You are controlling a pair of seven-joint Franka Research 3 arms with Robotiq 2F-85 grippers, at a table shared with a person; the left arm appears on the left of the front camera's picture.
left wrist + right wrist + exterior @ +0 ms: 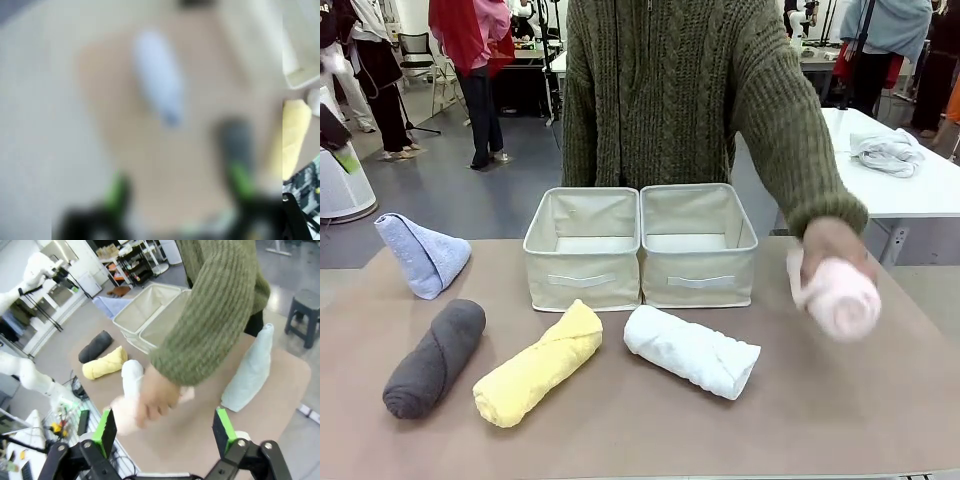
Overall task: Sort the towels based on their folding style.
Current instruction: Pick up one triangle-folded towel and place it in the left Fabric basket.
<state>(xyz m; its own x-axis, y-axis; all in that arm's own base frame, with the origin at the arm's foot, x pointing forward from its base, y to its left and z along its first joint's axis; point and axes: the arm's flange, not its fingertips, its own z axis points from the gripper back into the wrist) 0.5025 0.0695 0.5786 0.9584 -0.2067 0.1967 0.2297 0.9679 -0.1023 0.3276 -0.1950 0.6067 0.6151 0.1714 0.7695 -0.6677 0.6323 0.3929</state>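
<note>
Both tools have their jaws spread apart and hold nothing: the left gripper (179,187) hangs blurred over the brown table (650,430), and the right gripper (165,426) hangs still over it too. Nearest on the table lie three rolled terry towels: the dark grey cylinder (433,358) at eight o'clock, the yellow cylinder (538,364) at seven and the white cylinder (691,351) at five. At three o'clock the person's hand (835,245) grips the pink rolled towel (840,298). A grey-blue cone-folded towel (250,371) sits at two o'clock from the right gripper. Two square beige fabric bins (583,248) stand touching at twelve o'clock, and the light blue cone-folded towel (423,254) is at ten.
</note>
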